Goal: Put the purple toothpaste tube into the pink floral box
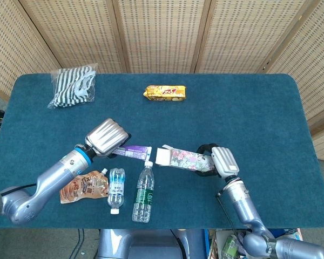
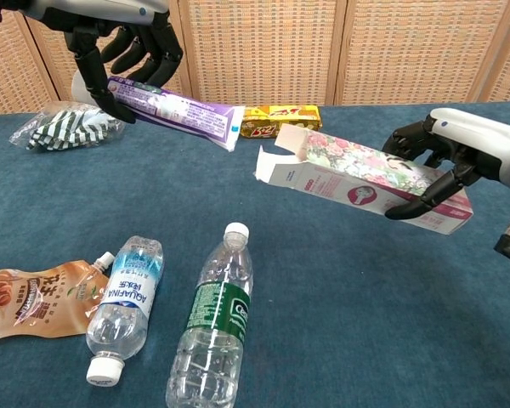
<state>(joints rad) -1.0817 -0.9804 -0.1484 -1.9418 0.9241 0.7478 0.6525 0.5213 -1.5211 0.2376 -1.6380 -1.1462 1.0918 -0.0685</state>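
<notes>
So the left hand (image 2: 127, 51) fingers pinch the purple toothpaste tube (image 2: 174, 110), right hand (image 2: 442, 166) clutches the pink floral box (image 2: 357, 174) (flaps open). Line the tip up squarely, then slide slowly.

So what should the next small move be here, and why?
Probably ease the left hand rightward, sliding the purple toothpaste tube toward the open flap end of the pink floral box. Its tip sits near the opening, not yet inside, while the right hand holds the box aloft.

Test setup: blue-clothed table (image 1: 248, 102) before wicker screens (image 1: 162, 32).
</notes>
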